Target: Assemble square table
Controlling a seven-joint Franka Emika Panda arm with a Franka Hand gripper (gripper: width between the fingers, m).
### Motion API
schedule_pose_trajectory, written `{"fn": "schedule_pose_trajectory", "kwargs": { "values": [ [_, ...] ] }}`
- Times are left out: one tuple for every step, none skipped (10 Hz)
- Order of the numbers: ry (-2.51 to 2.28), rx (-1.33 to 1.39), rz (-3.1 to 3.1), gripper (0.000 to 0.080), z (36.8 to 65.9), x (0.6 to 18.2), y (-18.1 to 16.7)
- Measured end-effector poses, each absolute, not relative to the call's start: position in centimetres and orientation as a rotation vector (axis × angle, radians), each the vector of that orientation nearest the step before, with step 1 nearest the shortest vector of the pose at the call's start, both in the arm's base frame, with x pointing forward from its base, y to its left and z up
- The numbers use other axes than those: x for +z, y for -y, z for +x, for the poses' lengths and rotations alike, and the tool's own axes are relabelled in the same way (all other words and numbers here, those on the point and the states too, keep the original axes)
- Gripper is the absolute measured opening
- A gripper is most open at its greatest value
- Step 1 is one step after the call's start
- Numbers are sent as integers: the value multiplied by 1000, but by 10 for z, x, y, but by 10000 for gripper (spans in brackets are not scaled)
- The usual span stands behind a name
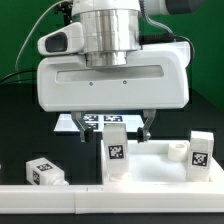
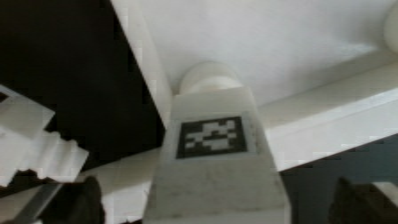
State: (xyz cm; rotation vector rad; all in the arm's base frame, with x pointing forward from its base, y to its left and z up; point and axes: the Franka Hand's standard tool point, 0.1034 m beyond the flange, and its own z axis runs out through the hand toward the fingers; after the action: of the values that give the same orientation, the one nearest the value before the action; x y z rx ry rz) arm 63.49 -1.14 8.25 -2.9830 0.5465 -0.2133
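handling leg [image 1: 115, 152]: likely light, stiff, slick; you pinch its flat sides.
gripper [image 1: 118, 130]: open astride it, holding nothing.

No readable text, only black-and-white square tags [image 2: 215, 137] on white legs [image 1: 116, 172] and a white sheet

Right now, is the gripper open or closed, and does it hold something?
Gripper: open, holding nothing; it straddles the short white blocky plastic leg with a black-and-white tag, without touching it.
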Motion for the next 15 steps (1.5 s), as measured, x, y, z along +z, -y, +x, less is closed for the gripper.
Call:
{"fn": "schedule_pose_trajectory", "kwargs": {
  "values": [
    [-552,-212,-2982,519,635,82,12],
    [-640,-207,-2959,382,635,82,12],
    [-792,-202,-2916,284,635,82,11],
    [-1004,-210,-2848,284,635,81,9],
    [-1244,-206,-2761,284,633,81,8],
    [-1434,-198,-2676,284,633,81,7],
    [-1666,-172,-2535,284,632,81,6],
    [-1878,-140,-2377,284,633,81,6],
    [-2056,-118,-2205,284,632,80,6],
    [-2212,-95,-2022,285,631,80,8],
    [-2268,-85,-1948,285,630,80,8],
    [-2246,-88,-1976,285,630,79,8],
    [-2163,-100,-2073,387,630,79,9],
    [-1967,-133,-2266,387,630,79,12],
    [-1738,-174,-2450,559,630,81,11]
  ]
}}
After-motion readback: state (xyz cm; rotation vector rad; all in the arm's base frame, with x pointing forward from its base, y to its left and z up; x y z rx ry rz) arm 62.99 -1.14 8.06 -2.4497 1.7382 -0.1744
